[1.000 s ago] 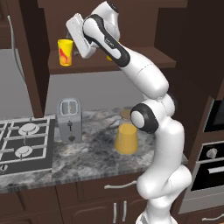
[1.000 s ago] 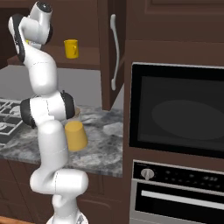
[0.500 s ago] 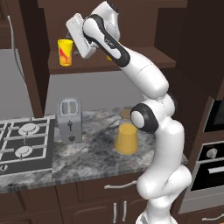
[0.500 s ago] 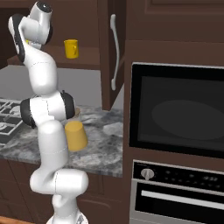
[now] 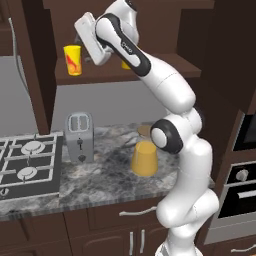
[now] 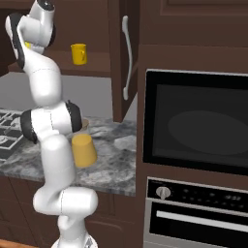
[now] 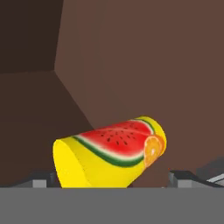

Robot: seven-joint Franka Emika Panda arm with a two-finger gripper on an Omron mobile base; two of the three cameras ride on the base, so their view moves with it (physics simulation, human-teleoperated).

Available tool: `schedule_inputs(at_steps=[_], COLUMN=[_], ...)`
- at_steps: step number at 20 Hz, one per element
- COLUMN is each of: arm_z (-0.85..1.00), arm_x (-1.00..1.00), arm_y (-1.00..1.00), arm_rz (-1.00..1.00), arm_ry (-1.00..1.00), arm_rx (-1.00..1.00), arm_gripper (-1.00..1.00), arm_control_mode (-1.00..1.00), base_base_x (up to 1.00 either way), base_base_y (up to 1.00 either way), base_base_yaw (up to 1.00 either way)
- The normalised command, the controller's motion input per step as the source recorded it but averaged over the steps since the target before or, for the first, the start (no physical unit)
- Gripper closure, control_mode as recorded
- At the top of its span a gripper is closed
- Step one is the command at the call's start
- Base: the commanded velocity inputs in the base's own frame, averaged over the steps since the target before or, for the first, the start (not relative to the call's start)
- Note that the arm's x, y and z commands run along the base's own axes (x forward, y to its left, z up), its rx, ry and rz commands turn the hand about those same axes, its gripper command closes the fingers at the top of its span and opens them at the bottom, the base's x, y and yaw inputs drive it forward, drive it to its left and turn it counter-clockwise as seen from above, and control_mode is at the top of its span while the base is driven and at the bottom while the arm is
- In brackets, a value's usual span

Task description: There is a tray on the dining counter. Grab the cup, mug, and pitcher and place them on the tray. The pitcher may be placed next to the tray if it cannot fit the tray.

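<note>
Your pincer [image 7: 109, 177] is raised to the upper shelf [image 5: 150, 75] with its jaws spread wide and nothing between them. The cup [image 5: 73, 60] stands upright on that shelf, just beyond the fingertips and toward the stove [image 5: 27, 165] side of the hand. In the hand view the cup lies sideways across the frame because the hand is rolled — so its long axis runs along the line between your two fingertips, not across it. You will likely want to roll the wrist before closing in. The mug [image 6: 79, 53] sits on the same shelf at the arm's other side; the pitcher [image 5: 145, 157] waits below on the worktop [image 5: 100, 175].
</note>
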Motion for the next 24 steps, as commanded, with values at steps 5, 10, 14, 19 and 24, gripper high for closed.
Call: schedule_inputs(at_steps=[5,10,14,19,24], arm_z=[-0.04,-0.28,-0.06,0.0,0.0], arm_x=[-0.24,0.01,0.12,0.04,0.11], arm_y=[0.0,0.0,0.02,0.0,0.04], arm_rz=[0.11,0.02,0.0,0.0,0.0], arm_ry=[-0.04,0.0,0.0,0.0,0.0], arm_rx=[0.0,0.0,0.0,0.0,0.0], arm_gripper=[-1.0,-1.0,-1.0,-1.0,-1.0], arm_control_mode=[-1.0,-1.0,-1.0,-1.0,-1.0], base_base_x=[0.0,0.0,0.0,0.0,0.0], base_base_y=[0.0,0.0,0.0,0.0,0.0], base_base_yaw=[0.0,0.0,0.0,0.0,0.0])
